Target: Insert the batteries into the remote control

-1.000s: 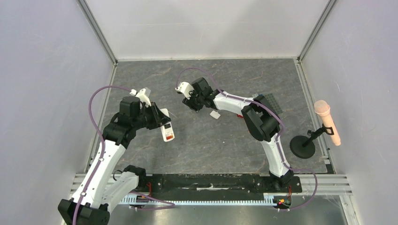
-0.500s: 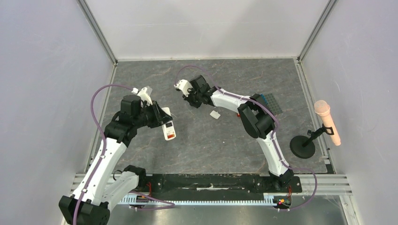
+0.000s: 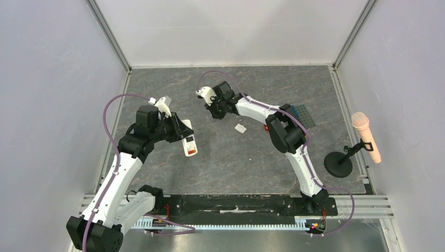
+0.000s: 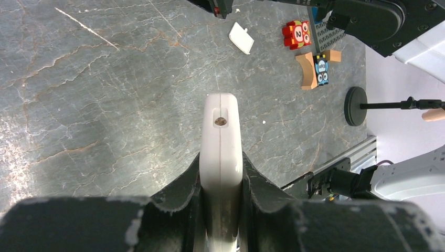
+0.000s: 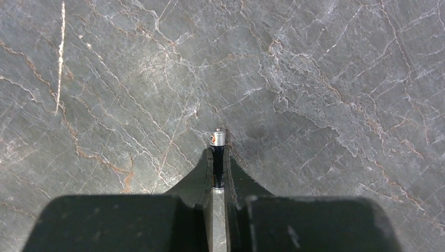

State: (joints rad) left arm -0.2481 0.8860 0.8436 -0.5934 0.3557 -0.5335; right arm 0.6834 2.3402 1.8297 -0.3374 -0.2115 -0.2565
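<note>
Top external view: both arms are reached out over the table, the hands well apart.
Left hand: clenched on the remote control, gripped edge-on by its long sides, front end poking out past the fingers.
Remote location: left-centre of the table, seemingly lifted clear of it.
Right hand: grasping the dark battery, pinched lengthwise, silvery end sticking out, low over bare table at far centre.
Orange-red battery: in the remote's open bay, at its lower end.
White cover piece: loose on the table, between the hands, nearer the right one.
Battery bay: visible, facing up; an orange-red battery in it.
Done (judged): remote held, one battery held, cover apparently off.
Left (judged): battery to be carried to the remote and seated. A middle stage is judged.
</note>
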